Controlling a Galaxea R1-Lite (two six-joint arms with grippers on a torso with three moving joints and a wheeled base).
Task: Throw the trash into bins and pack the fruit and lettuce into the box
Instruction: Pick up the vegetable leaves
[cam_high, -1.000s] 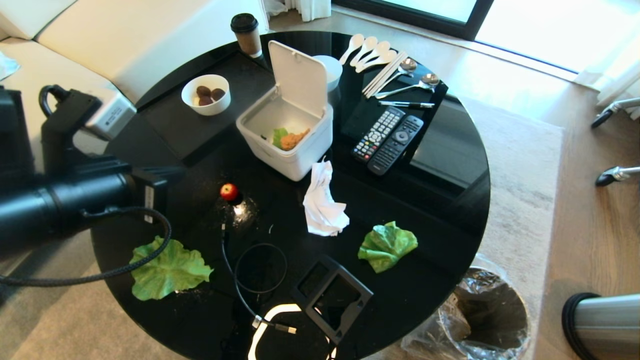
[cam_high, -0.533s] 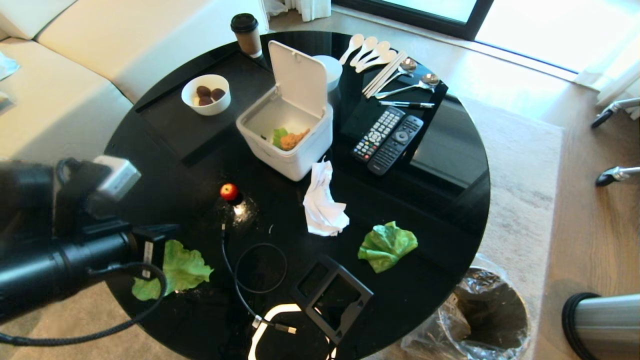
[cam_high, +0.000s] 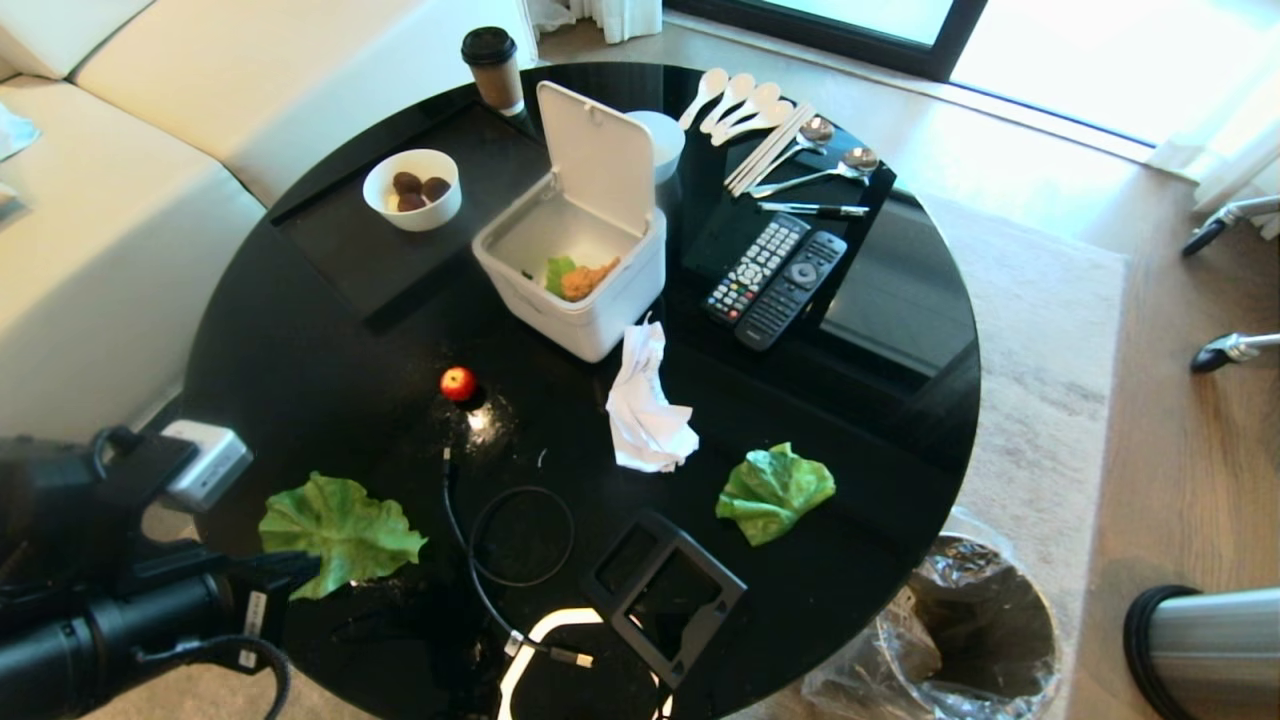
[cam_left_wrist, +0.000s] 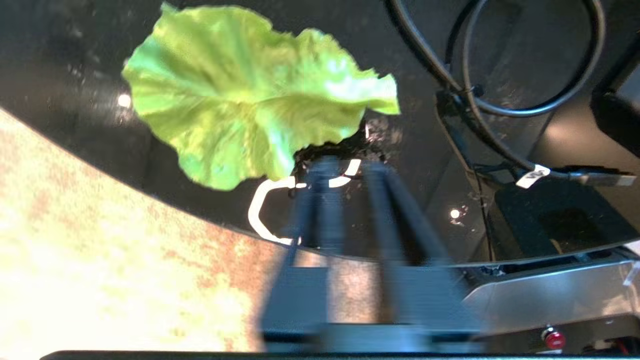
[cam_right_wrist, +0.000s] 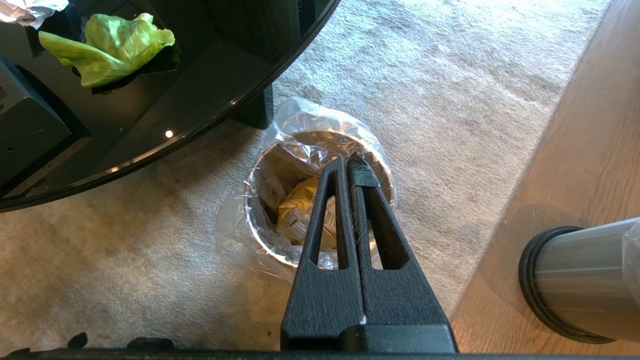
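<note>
The flat lettuce leaf (cam_high: 338, 530) lies at the 7 o'clock edge of the round black table (cam_high: 900, 420); the left gripper (cam_left_wrist: 345, 170) sits just beside its near edge, fingers parted by a narrow gap with nothing between them. The second leaf (cam_high: 775, 490) lies at 5 o'clock, the tissue (cam_high: 648, 405) near centre, the red apple (cam_high: 458, 382) at its 9 o'clock, and the open white box (cam_high: 575, 270) toward 12 o'clock. The right gripper (cam_right_wrist: 347, 165) hangs closed and empty above the lined bin (cam_right_wrist: 310, 145) on the carpet off the 4 o'clock edge, the gold wrapper (cam_right_wrist: 297, 210) inside that bin.
</note>
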